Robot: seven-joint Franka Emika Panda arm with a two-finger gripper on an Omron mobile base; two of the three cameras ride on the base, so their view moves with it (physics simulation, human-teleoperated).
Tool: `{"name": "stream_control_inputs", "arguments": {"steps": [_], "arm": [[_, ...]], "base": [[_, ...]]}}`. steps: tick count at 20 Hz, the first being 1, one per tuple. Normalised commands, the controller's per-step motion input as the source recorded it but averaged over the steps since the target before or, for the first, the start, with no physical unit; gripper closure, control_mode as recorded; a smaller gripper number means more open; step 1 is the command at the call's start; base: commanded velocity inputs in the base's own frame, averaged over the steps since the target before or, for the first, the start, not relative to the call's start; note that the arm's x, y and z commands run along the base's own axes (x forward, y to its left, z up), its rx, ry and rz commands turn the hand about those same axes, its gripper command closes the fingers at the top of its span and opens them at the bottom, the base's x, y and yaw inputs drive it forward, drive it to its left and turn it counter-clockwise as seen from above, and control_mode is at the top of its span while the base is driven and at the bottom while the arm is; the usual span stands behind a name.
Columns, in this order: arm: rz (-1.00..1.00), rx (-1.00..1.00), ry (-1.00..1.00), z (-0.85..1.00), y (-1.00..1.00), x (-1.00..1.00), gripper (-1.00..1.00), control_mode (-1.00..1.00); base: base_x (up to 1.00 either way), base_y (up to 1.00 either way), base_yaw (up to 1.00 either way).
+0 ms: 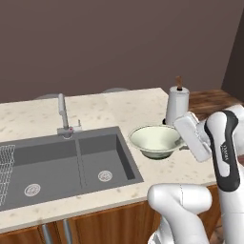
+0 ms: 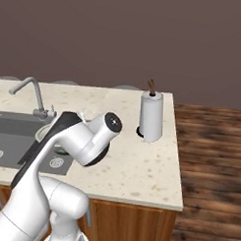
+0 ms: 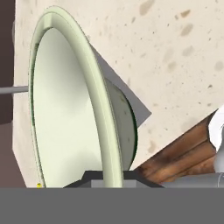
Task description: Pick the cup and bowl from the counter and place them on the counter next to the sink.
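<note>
Beige speckled surface (image 1: 119, 112) carrying the bowl (image 1: 155, 139) just right of the sink (image 1: 62, 164). Pincer (image 3: 113, 176) straddling the bowl's near-right rim, one tip inside, one outside; clamped or not, cannot tell.

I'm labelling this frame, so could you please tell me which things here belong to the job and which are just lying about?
Job:
- bowl, held by its rim in the gripper
- counter
- sink

Lying about:
- paper towel roll
- faucet
- wire rack
</note>
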Motion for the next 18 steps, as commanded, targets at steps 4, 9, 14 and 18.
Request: {"name": "stream_control_inputs", "arguments": {"steps": [4,9,14,18], "arm": [[0.01,0.0,0.12,-0.64,0.0,0.0,1.0,-1.0],[0.0,-0.01,0.14,-0.27,0.0,0.0,1.0,-1.0],[0.0,0.0,0.08,-0.17,0.0,0.14,1.0,-1.0],[0.0,0.0,0.01,-0.12,0.0,0.61,1.0,-1.0]], "base": [[0.0,0.0,0.0],[0.0,0.0,0.0],[0.0,0.0,0.0],[0.0,0.0,0.0]]}}
